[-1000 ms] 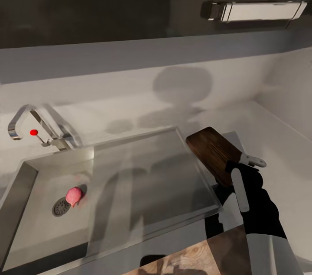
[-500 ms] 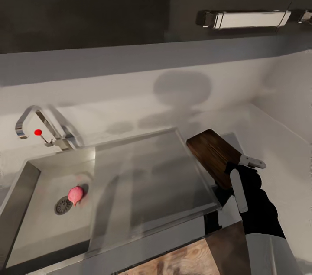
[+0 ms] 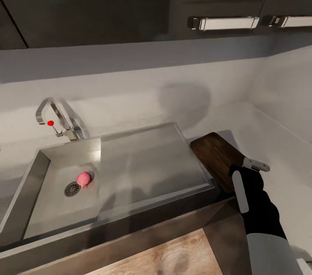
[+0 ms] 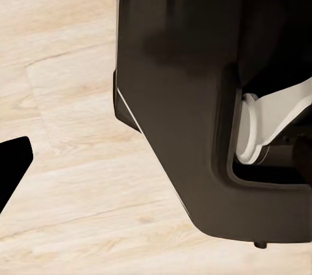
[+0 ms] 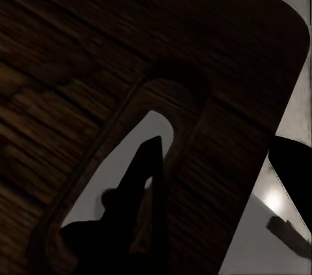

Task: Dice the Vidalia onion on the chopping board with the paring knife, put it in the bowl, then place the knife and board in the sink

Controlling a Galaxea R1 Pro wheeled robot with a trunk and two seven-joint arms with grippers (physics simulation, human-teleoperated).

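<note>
So the whole view has swung over the last second: the sink (image 3: 143,171) basin and the faucet (image 3: 56,121) now sit further right and slightly higher, and the cabinet handles further left and lower, in the head view than before, which is the camera shifting, not the things. The board (image 3: 216,158) and the right gripper (image 3: 242,171) stay in about the same spot relative to each other. The board looks held up at a tilt just beside the sink's right edge, over the grey surface (image 3: 277,153). The right wrist view looks straight at its slot handle with one dark finger poking through, so I'd say the jaws are clamped on the handle end. Left arm is hanging over the wood floor (image 4: 71,177); can't tell how its jaws stand. The pink onion (image 3: 83,178) is sitting in the basin right by the drain (image 3: 72,189), untouched. My read: it's the setup stage, positioning the board. Next it needs laying flat on the surface, then a reach into the basin for the onion.
</note>
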